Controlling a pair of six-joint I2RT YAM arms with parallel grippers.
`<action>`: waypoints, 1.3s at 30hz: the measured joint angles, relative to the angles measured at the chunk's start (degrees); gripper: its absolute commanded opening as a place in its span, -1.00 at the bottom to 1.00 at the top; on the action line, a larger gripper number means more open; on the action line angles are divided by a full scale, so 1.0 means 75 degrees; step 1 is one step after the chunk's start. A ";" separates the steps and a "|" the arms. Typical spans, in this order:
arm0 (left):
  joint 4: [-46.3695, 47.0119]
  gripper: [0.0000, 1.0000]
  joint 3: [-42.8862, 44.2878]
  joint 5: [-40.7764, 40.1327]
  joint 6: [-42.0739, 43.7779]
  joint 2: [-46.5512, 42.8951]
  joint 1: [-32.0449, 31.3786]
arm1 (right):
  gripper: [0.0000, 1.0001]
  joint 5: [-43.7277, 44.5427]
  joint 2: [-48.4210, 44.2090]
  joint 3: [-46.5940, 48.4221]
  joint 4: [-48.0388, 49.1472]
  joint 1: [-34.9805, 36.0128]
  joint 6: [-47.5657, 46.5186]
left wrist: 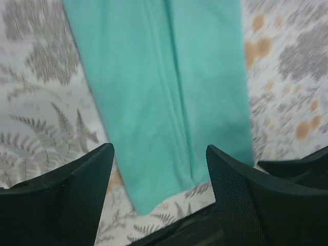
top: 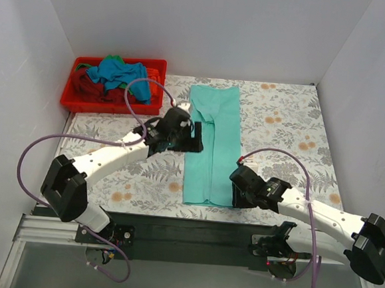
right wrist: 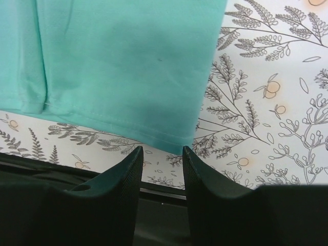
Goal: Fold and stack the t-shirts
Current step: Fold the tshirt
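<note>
A mint-teal t-shirt (top: 211, 142) lies flat on the table, folded into a long narrow strip that runs from the far side to the near edge. My left gripper (top: 191, 140) hovers over the strip's left edge about midway along it. In the left wrist view it (left wrist: 159, 149) is wide open and empty, with the shirt (left wrist: 164, 87) below. My right gripper (top: 238, 186) is at the strip's near right corner. In the right wrist view it (right wrist: 161, 149) is open by a narrow gap and empty, its tips just short of the shirt's hem (right wrist: 128, 66). Other shirts, blue (top: 121, 72), green and dark red, lie in a heap.
A red plastic bin (top: 112, 103) at the far left holds the heaped shirts. The floral tablecloth (top: 281, 124) covers the table. White walls stand on three sides. A black rail (top: 192, 227) runs along the near edge by the arm bases.
</note>
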 measured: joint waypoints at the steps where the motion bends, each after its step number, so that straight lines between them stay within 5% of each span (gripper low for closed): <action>1: -0.0035 0.43 -0.0504 -0.0052 -0.0181 -0.0166 -0.0230 | -0.12 0.0050 -0.0015 -0.0035 -0.0070 -0.0012 0.0017; 8: -0.0341 0.42 -0.2355 -0.0455 -0.1457 -0.0772 -0.1207 | -0.13 0.0280 -0.0306 -0.0289 -0.0181 -0.0207 0.0076; 15: -0.0280 0.42 -0.2824 -0.0647 -0.2244 -0.1705 -0.1510 | -0.14 0.0391 -0.0379 -0.0618 -0.0128 -0.0469 0.0073; 27: -0.0318 0.38 -0.3025 -0.0941 -0.2981 -0.1437 -0.2212 | -0.24 0.0096 -0.0414 -0.0874 0.0478 -0.0650 0.0070; 39: -0.0702 0.21 -0.3025 -0.1259 -0.3337 -0.1072 -0.2527 | -0.70 -0.0143 -0.0478 -0.1230 0.1000 -0.0796 0.0099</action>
